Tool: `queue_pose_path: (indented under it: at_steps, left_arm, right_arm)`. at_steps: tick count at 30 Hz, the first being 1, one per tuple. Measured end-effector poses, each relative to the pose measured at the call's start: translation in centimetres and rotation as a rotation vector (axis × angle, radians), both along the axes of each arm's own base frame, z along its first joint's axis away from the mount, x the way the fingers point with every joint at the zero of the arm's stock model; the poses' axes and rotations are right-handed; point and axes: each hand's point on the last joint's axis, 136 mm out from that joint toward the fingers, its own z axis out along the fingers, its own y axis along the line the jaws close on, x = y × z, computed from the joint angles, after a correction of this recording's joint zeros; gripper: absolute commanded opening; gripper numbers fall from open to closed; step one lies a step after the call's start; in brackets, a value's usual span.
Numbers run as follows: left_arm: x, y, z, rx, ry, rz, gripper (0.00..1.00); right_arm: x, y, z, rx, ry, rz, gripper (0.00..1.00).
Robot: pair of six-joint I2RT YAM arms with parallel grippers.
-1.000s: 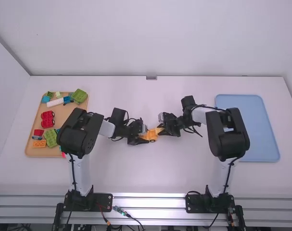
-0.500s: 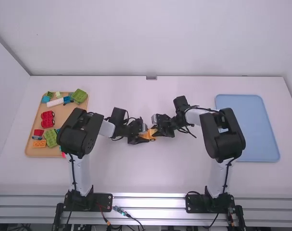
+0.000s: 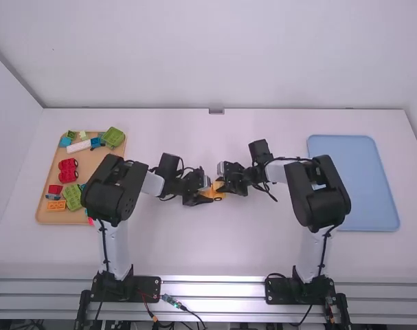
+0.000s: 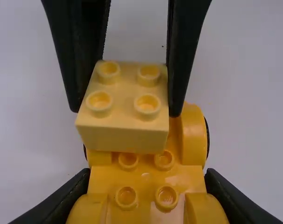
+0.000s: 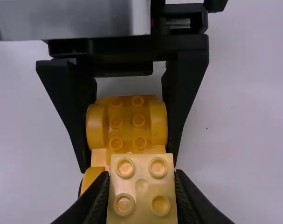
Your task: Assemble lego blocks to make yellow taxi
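Gripping the yellow wheeled chassis by its sides, the left gripper has its fingers spread to the chassis's width. Over one end of the chassis, the right gripper pinches a pale yellow two-by-two brick, fingers closed to its sides; I cannot tell whether brick and chassis touch. Well left of the chassis lies the wooden tray; well right, the blue tray.

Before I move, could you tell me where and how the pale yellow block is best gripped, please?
I'd pinch the block by its two straight, opposite sides, from the end away from the yellow car base, as the right gripper does; those parallel walls should suit fingers, leaving the studded top free.
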Motion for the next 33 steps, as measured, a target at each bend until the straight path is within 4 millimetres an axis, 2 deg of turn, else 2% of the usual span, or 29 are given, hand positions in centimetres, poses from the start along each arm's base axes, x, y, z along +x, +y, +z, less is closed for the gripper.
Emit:
queue_pose_path:
  at_steps: [8, 24, 33]
  left_arm:
    - [0.15, -0.01, 0.04, 0.0, -0.002, 0.005, 0.21]
    - [0.18, 0.1, -0.02, 0.012, -0.001, 0.012, 0.19]
    - [0.21, 0.09, 0.02, 0.012, 0.0, 0.011, 0.19]
  right_arm:
    - [-0.69, 0.77, -0.33, -0.023, 0.012, 0.015, 0.09]
    - [-0.79, 0.61, -0.76, -0.053, 0.007, 0.016, 0.1]
    - [-0.85, 0.55, -0.78, -0.058, 0.012, 0.015, 0.24]
